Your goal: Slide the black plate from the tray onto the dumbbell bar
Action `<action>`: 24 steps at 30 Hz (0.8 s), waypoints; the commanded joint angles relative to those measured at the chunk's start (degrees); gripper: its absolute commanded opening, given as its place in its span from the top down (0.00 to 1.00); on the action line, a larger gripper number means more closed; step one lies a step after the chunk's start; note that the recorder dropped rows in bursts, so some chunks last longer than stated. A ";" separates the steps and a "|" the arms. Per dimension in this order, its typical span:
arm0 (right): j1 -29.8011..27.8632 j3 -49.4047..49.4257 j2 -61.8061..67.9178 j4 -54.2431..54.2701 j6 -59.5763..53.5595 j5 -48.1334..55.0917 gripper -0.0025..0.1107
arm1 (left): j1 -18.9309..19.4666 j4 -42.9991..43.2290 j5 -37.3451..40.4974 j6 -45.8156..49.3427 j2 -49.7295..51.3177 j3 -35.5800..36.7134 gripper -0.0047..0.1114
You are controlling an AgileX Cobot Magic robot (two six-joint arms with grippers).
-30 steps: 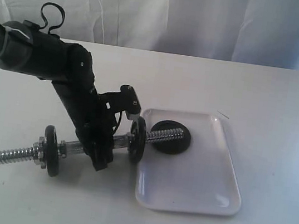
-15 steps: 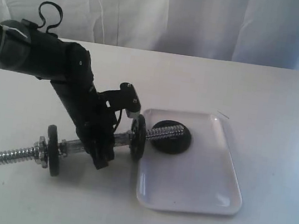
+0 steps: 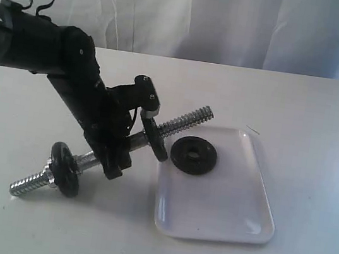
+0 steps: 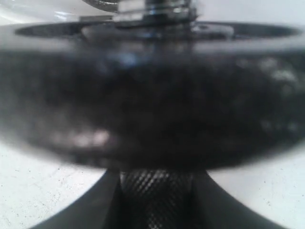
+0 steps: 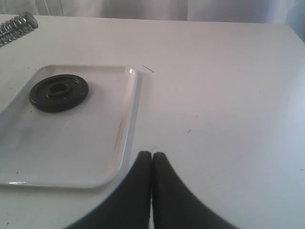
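My left hand (image 3: 112,157) clamps the dumbbell bar (image 3: 183,121) mid-shaft, free threaded end angled up near the black plate (image 3: 194,155); my right hand (image 5: 151,164) is shut, empty.

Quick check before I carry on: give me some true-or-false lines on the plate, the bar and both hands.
1. The black plate lies flat on the tray. True.
2. The bar is level. False: it is tilted, with its end over the tray raised.
3. The left hand grips the bar's middle. True.
4. The right hand holds the black plate. False: it is shut on nothing.
5. The black plate is already on the bar. False: it sits apart from the bar.
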 commanded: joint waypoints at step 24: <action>-0.23 0.26 -0.22 2.01 11.74 -6.50 0.98 | -0.05 -4.70 -10.71 -0.39 -19.05 17.01 0.96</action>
